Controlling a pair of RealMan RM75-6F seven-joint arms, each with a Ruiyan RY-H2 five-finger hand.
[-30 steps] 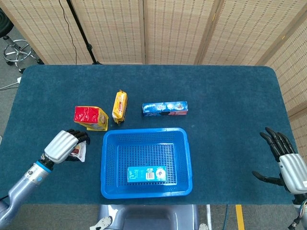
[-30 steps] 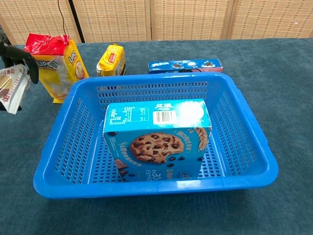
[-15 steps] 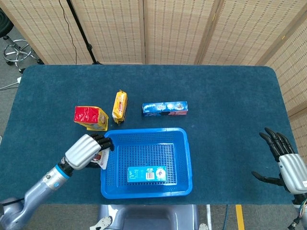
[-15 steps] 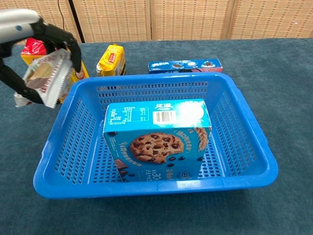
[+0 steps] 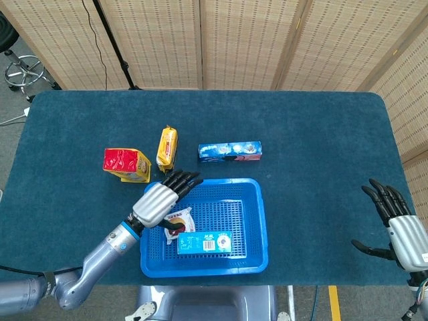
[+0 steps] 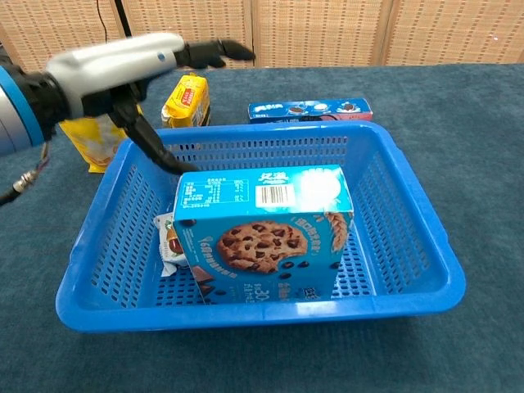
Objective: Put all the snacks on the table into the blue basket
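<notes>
Since a moment ago the left hand (image 5: 158, 200) has carried its small white packet (image 5: 177, 221) from the table's left side over the blue basket (image 5: 257, 221) and let it go; the packet now lies on the basket floor, squeezed against the left end of the cookie box (image 6: 262, 229). Nearest the robot, that box lies on the basket floor toward the near wall. Just above the packet the left hand hovers over the basket's left part, its fingers (image 5: 182, 179) stretched out flat and apart, holding nothing. Off at the near right edge of the table (image 5: 321, 134), the right hand (image 5: 400, 227) hovers with fingers spread and empty, well apart from everything.

So two snacks are in, and the drop step looks finished. Beyond the basket's far wall three remain on the table: the red and yellow bag (image 5: 127, 164) near the far left corner of the basket, the yellow pack (image 5: 167, 148) just beside it, and farther right the long blue cookie sleeve (image 5: 229, 151).

My guess is the left hand next needs to lift clear of the basket rim and reach back to the red and yellow bag, the closest one, closing on it without knocking the yellow pack beside it.
</notes>
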